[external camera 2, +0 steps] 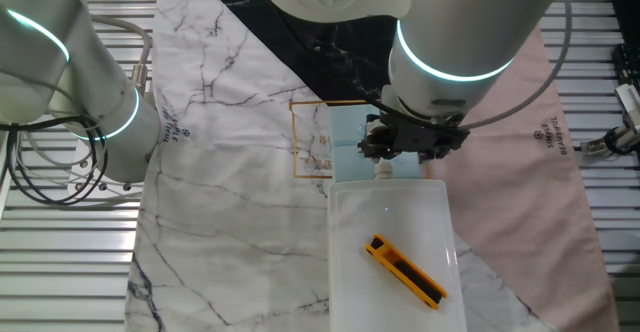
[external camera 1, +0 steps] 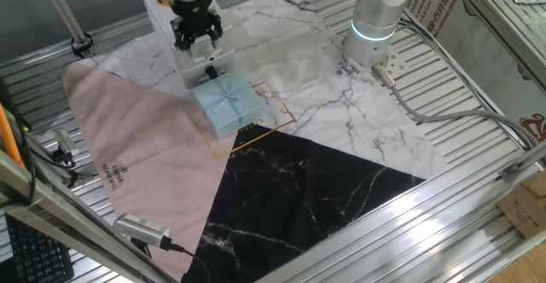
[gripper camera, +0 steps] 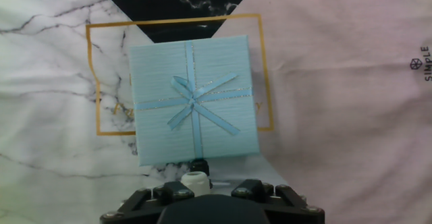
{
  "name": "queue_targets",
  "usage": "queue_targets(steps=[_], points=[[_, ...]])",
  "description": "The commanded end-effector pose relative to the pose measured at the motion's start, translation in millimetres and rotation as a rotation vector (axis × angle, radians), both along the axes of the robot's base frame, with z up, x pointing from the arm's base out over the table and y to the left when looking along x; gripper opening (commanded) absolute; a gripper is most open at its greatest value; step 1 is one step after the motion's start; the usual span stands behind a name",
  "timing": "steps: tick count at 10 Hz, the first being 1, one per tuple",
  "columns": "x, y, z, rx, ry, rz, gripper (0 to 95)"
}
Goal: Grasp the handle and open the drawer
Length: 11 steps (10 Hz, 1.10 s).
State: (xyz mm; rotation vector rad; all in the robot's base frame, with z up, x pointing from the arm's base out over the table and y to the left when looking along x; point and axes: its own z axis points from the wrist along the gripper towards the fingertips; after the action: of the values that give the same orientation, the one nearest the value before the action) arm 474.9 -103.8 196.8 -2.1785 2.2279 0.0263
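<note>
Gift box (gripper camera: 196,99): light-blue box on the marbled mat, over the gold outline. Handle (gripper camera: 191,105): small knob on the white drawer unit's front. End effector (external camera 1: 198,34): above near edge; fingers about half open.

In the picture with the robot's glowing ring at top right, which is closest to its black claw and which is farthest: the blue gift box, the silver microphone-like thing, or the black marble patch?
1. The light-blue box, just below and right of the tool.
2. The black marble patch, farther toward the lower right.
3. The silver microphone-like object, at the lower left edge.
</note>
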Motion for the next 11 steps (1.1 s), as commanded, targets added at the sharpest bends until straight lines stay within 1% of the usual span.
queue_targets(steps=[1,5,11], points=[[-1.3,0.3,0.3,-0.005,-0.003,-0.003,57.0],[-2.0,0.2,-0.3,-0.012,-0.003,-0.021,57.0],[-3.8,-1.1,-6.0,-0.010,-0.011,0.003,57.0]])
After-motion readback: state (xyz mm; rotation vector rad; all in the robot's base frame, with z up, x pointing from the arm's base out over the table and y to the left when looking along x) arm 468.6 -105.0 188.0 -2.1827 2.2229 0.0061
